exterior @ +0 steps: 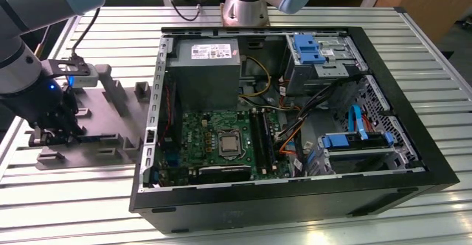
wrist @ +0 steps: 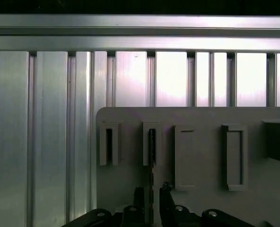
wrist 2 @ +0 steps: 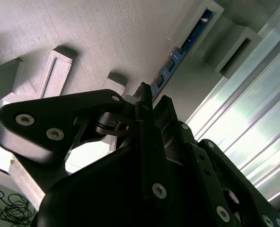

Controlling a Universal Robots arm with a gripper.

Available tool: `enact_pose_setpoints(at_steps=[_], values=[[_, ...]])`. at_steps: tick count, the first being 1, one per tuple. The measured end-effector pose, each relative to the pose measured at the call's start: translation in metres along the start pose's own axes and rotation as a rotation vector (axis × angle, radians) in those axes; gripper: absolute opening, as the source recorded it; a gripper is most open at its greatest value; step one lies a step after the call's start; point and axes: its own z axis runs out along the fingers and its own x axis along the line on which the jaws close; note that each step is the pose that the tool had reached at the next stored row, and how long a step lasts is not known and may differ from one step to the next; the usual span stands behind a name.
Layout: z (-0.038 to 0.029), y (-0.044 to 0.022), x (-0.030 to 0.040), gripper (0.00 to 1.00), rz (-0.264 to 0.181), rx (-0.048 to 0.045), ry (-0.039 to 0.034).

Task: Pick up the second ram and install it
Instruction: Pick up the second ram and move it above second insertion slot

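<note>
The second ram [wrist: 152,151], a long, thin, dark green-blue circuit strip, is seen edge-on in the first wrist view. It stands upright in a narrow pocket of a matte grey, fine-textured plastic holder plate [wrist: 201,118]. In the second wrist view its flat face [wrist 2: 172,64] is shown, with small black chips along it.

Four raised rectangular pockets are counted on the plate in the first wrist view: two narrow ones side by side and two wider ones. The strip is held in the second narrow one, and its far end is seated there.

The black, angular metal gripper [wrist: 152,196] is lowered over the strip's near end, with bolt heads visible on its links in the second wrist view [wrist 2: 155,97]. The jaws are set only slightly apart, one on each side of the strip. A thin gap is seen on either side, so nothing is clamped.

In the exterior view the gripper [exterior: 53,134] is placed low over the holder plate [exterior: 110,98], which lies on the ribbed aluminium counter [exterior: 118,29] at the exterior view's left. Beside the plate, a black steel computer case [exterior: 295,201] lies open on its side. Inside it are seen one green motherboard [exterior: 199,129], one grey sheet-metal power-supply box [exterior: 203,73] and two blue plastic drive brackets [exterior: 306,46].
</note>
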Motion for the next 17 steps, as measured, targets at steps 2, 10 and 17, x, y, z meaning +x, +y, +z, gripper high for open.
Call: enact_pose_setpoints(at_steps=[2, 10, 17], values=[[-0.0010, 0.0000, 0.0000, 0.27, 0.000, -0.0002, 0.0001], [-0.0014, 0.0000, 0.0000, 0.27, 0.000, -0.0002, -0.0013], [-0.0014, 0.0000, 0.0000, 0.19, 0.000, -0.0002, -0.0029]])
